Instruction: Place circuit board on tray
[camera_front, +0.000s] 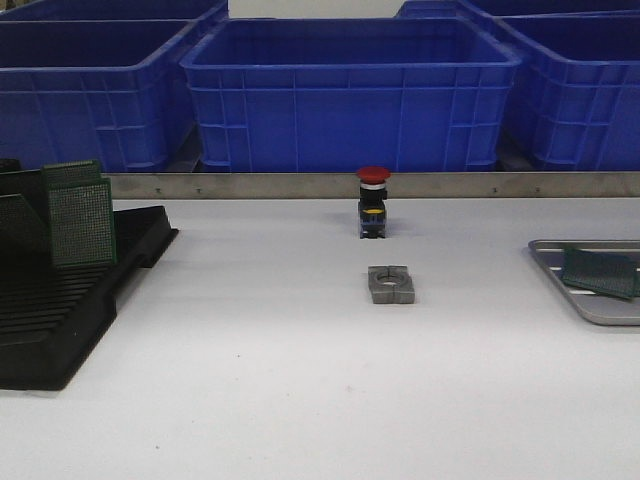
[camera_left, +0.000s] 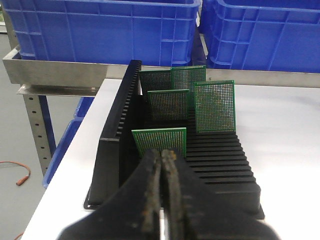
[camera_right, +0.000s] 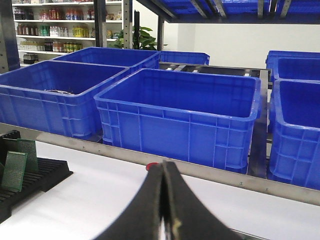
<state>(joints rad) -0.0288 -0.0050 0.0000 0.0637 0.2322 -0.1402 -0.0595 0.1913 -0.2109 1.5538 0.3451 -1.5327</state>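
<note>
The silver-grey tray (camera_front: 597, 312) lies at the table's right edge, and a dark green circuit board (camera_front: 600, 272) rests tilted on it. Several more green circuit boards (camera_front: 80, 222) stand upright in the black slotted rack (camera_front: 60, 340) at the left. In the left wrist view my left gripper (camera_left: 162, 153) is shut and empty, its tips just short of the nearest standing board (camera_left: 159, 140) in the rack (camera_left: 220, 165). My right gripper (camera_right: 163, 163) is shut and empty above the white table. Neither gripper shows in the front view.
A red-capped push button (camera_front: 372, 203) stands mid-table with a grey metal block (camera_front: 391, 285) in front of it. Blue plastic bins (camera_front: 350, 95) line the back behind a metal rail (camera_front: 300, 185). The table's left edge drops off beside the rack (camera_left: 65, 165).
</note>
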